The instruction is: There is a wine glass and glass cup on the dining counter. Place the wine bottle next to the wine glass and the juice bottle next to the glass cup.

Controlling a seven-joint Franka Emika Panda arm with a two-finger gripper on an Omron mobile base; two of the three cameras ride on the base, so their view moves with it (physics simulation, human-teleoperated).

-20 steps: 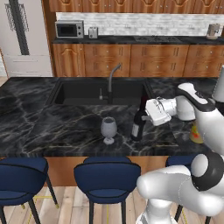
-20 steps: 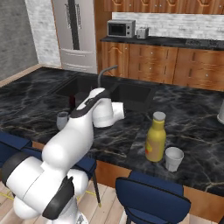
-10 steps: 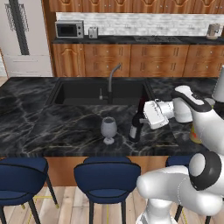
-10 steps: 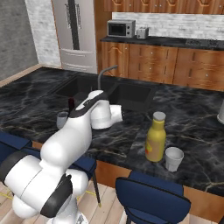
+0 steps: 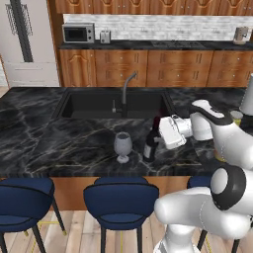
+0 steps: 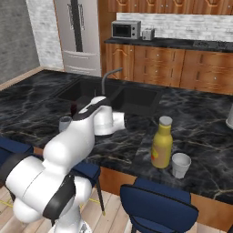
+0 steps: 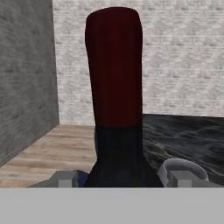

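Two bottles and two glasses are on or just above the long black marble worktop (image 5: 59, 143), in two pairs well apart. Near the front edge, in front of the sunken sink (image 5: 99, 104) and its faucet (image 5: 126, 89), the wine glass (image 5: 122, 146) stands upright on its round foot. Just beside it, on the side toward the arm, the wine bottle (image 5: 150, 143) is held upright by the gripper just above the worktop, dark with a reddish top and a pale label. The fingers (image 5: 159, 134) are up against the bottle at about shoulder height, reaching in sideways from the white wrist. From the hand's own camera the bottle's red top and black shoulder (image 7: 116, 100) rise right between the two finger tips (image 7: 65, 178), one on each side, so the fingers are closed part-way on the bottle. The rim of the wine glass (image 7: 181, 168) peeks in low beside the bottle.

Farther along the worktop, on the arm's right, the juice bottle (image 6: 162, 143) stands upright, yellow with a pale cap, and the glass cup (image 6: 180, 164) sits just beside it, nearer the front edge. Blue stools (image 5: 118, 200) line the wood front. Behind, the wall counter carries a microwave (image 5: 78, 33) beside a tall fridge (image 5: 22, 42).
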